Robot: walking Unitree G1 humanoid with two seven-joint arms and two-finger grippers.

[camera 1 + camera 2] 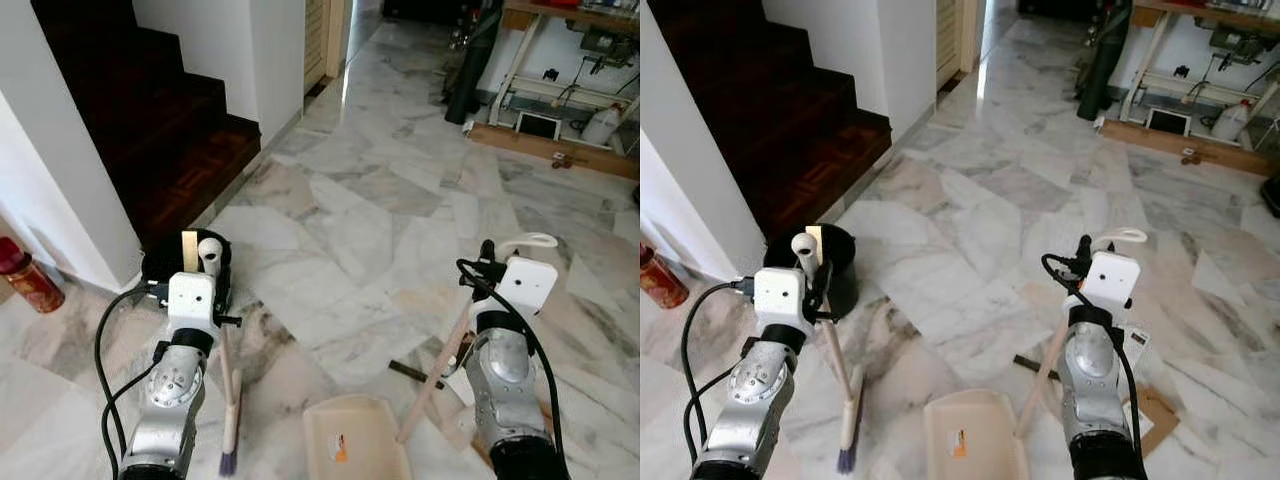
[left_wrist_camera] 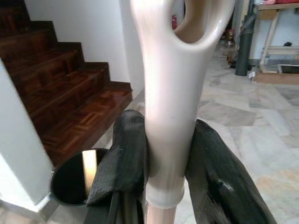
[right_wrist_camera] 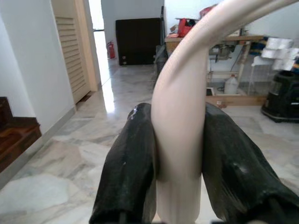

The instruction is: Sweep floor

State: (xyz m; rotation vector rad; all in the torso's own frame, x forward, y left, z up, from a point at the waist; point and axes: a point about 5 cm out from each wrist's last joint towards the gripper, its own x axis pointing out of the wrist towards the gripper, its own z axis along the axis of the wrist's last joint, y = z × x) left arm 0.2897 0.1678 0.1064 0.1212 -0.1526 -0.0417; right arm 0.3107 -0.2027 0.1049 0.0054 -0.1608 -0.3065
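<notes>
The cream plastic handle of a wooden-shafted broom with purple bristles is clenched between the black fingers of the left claw; the bristle head is seen resting on the white-and-grey marble floor at the near left. The looped cream handle of a long-handled cream plastic dustpan is gripped by the right claw, and the pan is seen lying on the floor at the near centre, between the two arms. A round black bin is seen just beyond the left claw, at the foot of a dark wooden staircase. A red canister is seen at the far left, against the white wall.
</notes>
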